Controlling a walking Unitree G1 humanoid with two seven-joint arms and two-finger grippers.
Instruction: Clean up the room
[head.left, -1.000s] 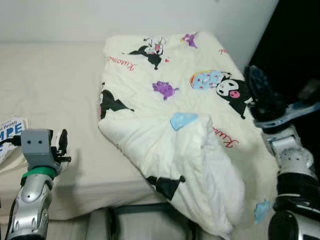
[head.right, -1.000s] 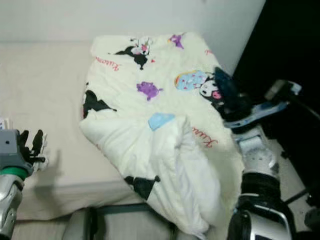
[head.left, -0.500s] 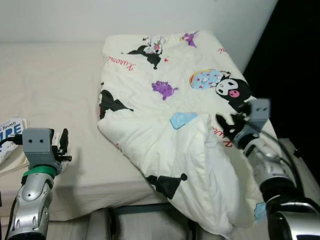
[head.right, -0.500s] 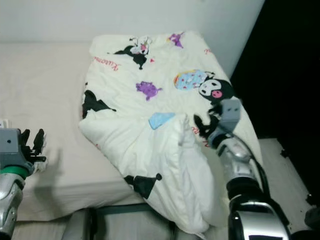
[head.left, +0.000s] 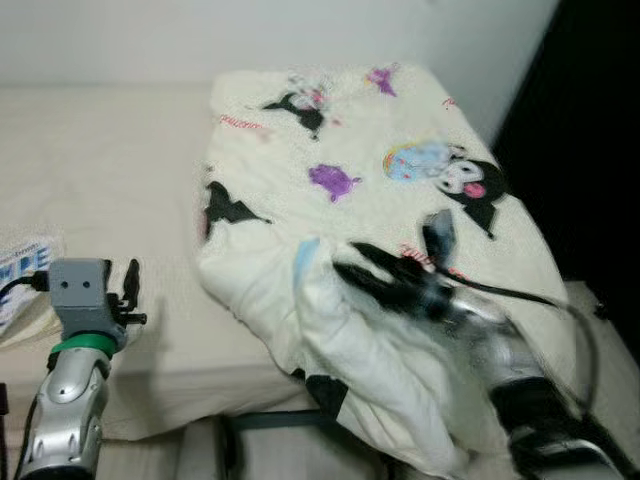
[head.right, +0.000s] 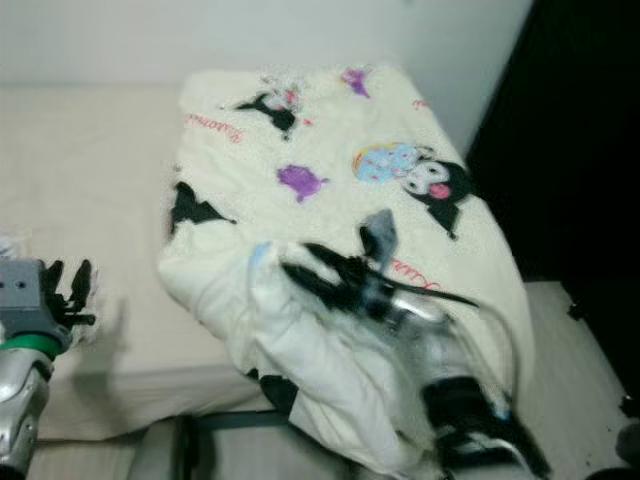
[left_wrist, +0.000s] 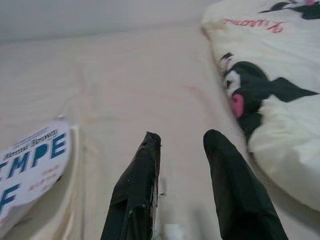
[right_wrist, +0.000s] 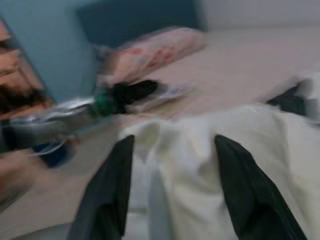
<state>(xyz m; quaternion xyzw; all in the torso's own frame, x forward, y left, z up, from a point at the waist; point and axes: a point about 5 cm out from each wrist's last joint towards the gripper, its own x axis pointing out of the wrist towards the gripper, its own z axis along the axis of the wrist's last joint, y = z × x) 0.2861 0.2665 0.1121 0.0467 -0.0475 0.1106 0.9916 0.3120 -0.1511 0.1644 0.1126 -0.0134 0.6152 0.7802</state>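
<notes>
A cream comforter (head.left: 380, 200) printed with cartoon characters lies heaped on the right side of the bed (head.left: 100, 180), its bunched front fold hanging over the bed's near edge. The right gripper (head.left: 365, 275) reaches across that fold — blurred, fingers (right_wrist: 112, 190) spread apart with cream fabric between and beneath them, though whether they have hold of it cannot be told. The left gripper (head.left: 128, 292) hovers above the bare sheet to the comforter's left, its fingers (left_wrist: 135, 195) parted and holding nothing. A printed paper (left_wrist: 30, 165) with blue letters lies on the bed near it.
</notes>
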